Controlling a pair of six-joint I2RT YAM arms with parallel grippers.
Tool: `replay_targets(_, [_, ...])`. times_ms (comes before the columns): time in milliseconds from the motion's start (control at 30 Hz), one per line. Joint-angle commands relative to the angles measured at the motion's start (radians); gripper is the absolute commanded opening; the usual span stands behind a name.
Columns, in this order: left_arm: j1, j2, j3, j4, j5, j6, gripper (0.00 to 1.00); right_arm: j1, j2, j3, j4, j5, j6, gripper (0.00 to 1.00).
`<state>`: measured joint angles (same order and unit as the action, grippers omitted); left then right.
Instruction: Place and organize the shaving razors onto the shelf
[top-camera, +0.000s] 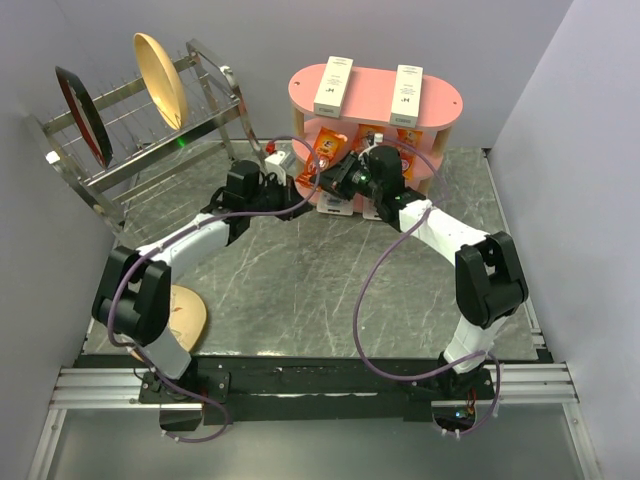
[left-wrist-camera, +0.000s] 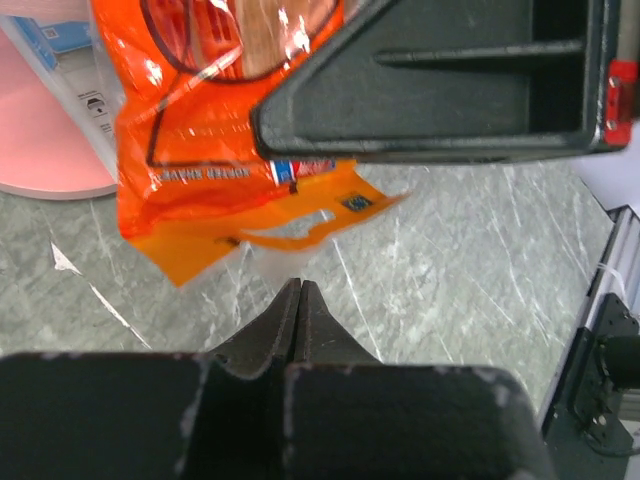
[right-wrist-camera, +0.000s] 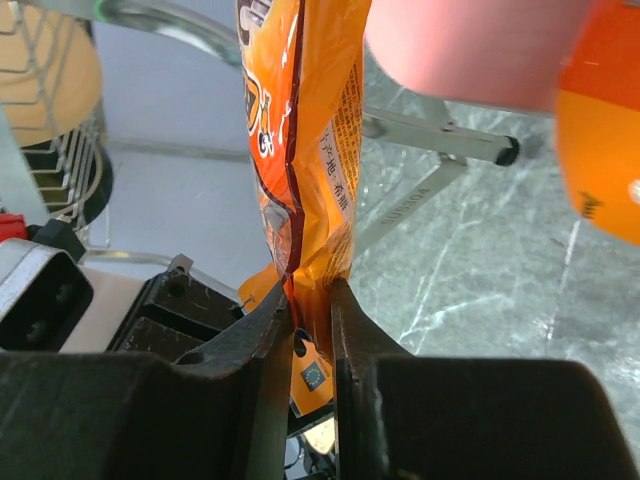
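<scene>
The pink shelf (top-camera: 445, 100) stands at the back of the table. My right gripper (top-camera: 333, 180) is at its front left and is shut on the lower edge of an orange snack packet (right-wrist-camera: 300, 120), which hangs upright between its fingers (right-wrist-camera: 262, 330). My left gripper (left-wrist-camera: 298, 288) is shut with nothing in it, well above the table just left of the right one, its tips pointing at that orange packet (left-wrist-camera: 200, 150). Two razor packs (left-wrist-camera: 60, 55), blue-and-white card under clear plastic, lie side by side on the shelf's bottom pink board (left-wrist-camera: 40, 150).
Two white oblong boxes (top-camera: 333, 85) (top-camera: 408, 93) lie on the shelf's top board, with more orange packets (top-camera: 407, 137) on the middle tier. A wire dish rack (top-camera: 140, 130) with plates stands at the back left. A wooden plate (top-camera: 185, 315) lies by the left arm's base.
</scene>
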<state>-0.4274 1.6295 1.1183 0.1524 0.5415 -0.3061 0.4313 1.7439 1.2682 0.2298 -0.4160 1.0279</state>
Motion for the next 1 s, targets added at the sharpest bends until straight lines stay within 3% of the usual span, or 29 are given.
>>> replay_targets(0, [-0.007,0.026,0.063,0.078,-0.034,-0.004,0.01,-0.006,0.006,0.042,-0.006,0.023,-0.006,0.24])
replay_targets(133, [-0.01,0.061,0.095,0.107,-0.04,0.001,0.01,-0.014,0.008,0.043,-0.01,0.034,-0.005,0.25])
replay_targets(367, [-0.019,0.119,0.161,0.119,-0.031,-0.004,0.01,-0.02,0.009,0.051,-0.001,0.037,0.001,0.41])
replay_targets(633, [-0.033,0.144,0.19,0.125,-0.023,-0.016,0.01,-0.031,0.006,0.049,-0.012,0.039,0.017,0.45])
replay_targets(733, [-0.039,0.145,0.193,0.127,-0.023,-0.021,0.01,-0.031,-0.001,0.045,-0.017,0.048,0.024,0.39])
replay_targets(800, [-0.039,0.144,0.196,0.125,-0.026,-0.024,0.01,-0.029,0.0,0.048,-0.027,0.06,0.023,0.29])
replay_targets(967, [-0.042,0.121,0.18,0.116,-0.031,-0.027,0.01,-0.029,0.008,0.051,-0.014,0.059,0.008,0.23])
